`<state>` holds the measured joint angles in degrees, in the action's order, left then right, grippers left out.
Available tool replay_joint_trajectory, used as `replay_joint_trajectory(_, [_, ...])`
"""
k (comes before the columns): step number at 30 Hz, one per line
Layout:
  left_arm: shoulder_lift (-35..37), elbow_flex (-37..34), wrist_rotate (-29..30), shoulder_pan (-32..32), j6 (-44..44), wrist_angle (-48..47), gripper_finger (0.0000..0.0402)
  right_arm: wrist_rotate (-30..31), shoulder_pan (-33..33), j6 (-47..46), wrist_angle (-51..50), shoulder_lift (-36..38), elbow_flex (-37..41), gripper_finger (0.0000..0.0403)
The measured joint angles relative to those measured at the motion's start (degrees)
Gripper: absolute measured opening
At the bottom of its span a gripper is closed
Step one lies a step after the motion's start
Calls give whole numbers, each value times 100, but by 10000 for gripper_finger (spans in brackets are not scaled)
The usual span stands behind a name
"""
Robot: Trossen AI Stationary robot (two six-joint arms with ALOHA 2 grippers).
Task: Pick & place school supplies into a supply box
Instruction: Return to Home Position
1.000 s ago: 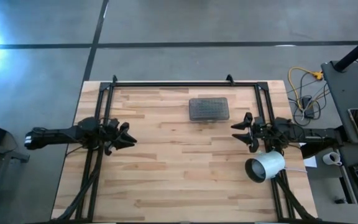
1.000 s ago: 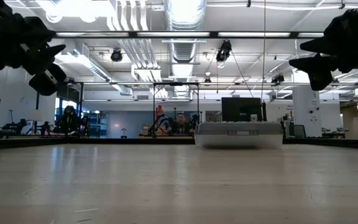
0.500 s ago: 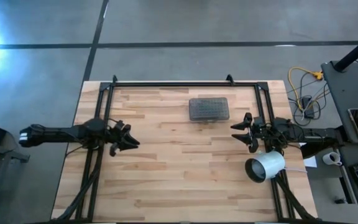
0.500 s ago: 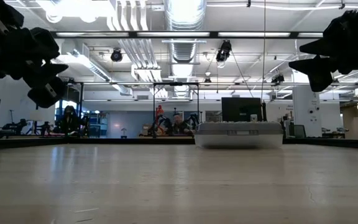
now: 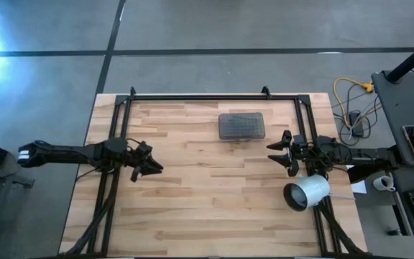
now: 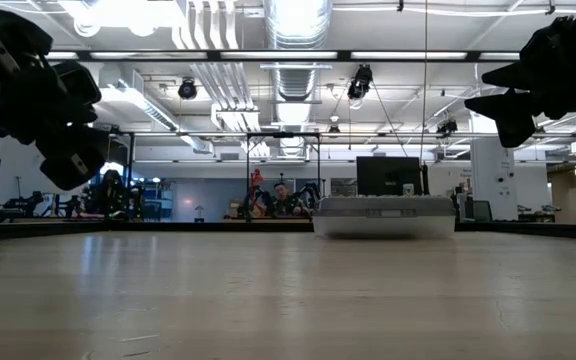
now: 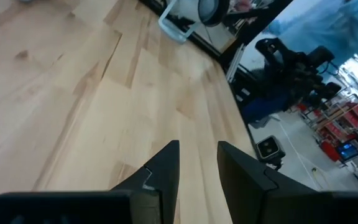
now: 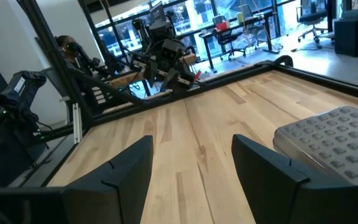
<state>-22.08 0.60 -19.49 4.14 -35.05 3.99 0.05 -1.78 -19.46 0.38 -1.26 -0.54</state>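
The supply box (image 5: 241, 126) rests flat on the far middle of the table with its grey textured lid shut; it also shows in the low view (image 6: 383, 214) and the right wrist view (image 8: 334, 140). No pens, pencils, markers or scissors show in any view. My left gripper (image 5: 154, 168) (image 7: 197, 146) hovers over bare wood at the table's left, its fingers a narrow gap apart. My right gripper (image 5: 277, 152) (image 8: 191, 146) hovers half open at the right, just near-right of the box.
A white cylinder (image 5: 307, 192) lies on its side beside my right arm, its open end toward the near left. Black frame rails (image 5: 207, 96) run along the table's far, left and right edges. Bare wood (image 5: 214, 201) fills the middle and near part. People sit far behind the table (image 6: 288, 197).
My left gripper has sunk lower, shifted slightly toward the near edge and the table's middle, and turned about its wrist. The right arm and the box have kept still.
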Motion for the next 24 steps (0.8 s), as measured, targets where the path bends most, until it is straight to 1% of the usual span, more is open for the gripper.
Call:
replay_joint_trajectory(14, [-383, 0, 0, 0, 0, 2, 93, 0, 0, 0, 0, -2, 0, 210])
replay_joint_trajectory(24, [-417, 0, 0, 1, 0, 2, 93, 0, 0, 0, -2, -2, 0, 210])
